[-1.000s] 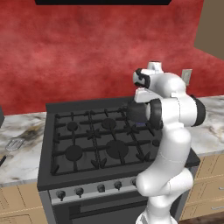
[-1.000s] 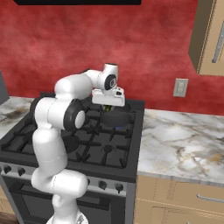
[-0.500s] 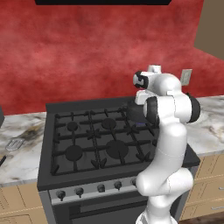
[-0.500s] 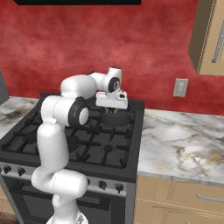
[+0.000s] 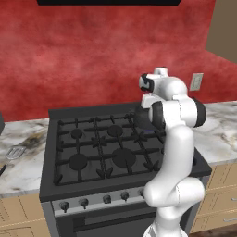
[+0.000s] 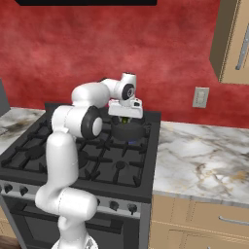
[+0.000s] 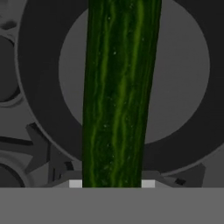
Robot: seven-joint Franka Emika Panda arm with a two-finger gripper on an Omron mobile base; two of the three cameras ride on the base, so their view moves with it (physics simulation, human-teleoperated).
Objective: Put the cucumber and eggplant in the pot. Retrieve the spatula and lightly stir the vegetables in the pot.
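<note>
Gripper (image 6: 125, 118) clenched on cucumber (image 7: 119, 92), hanging just over pot (image 6: 128, 132) on rear-right burner; pot floor bare grey in hand view; spatula (image 5: 15, 152) on left counter.

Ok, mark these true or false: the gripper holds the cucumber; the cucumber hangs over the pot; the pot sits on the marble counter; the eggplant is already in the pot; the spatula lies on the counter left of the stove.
1. The gripper holds the cucumber. True.
2. The cucumber hangs over the pot. True: the hand view looks along it into the pot's open mouth.
3. The pot sits on the marble counter. False: it stands on the stove, at its back right burner.
4. The eggplant is already in the pot. False: the visible pot floor is bare.
5. The spatula lies on the counter left of the stove. True.
</note>
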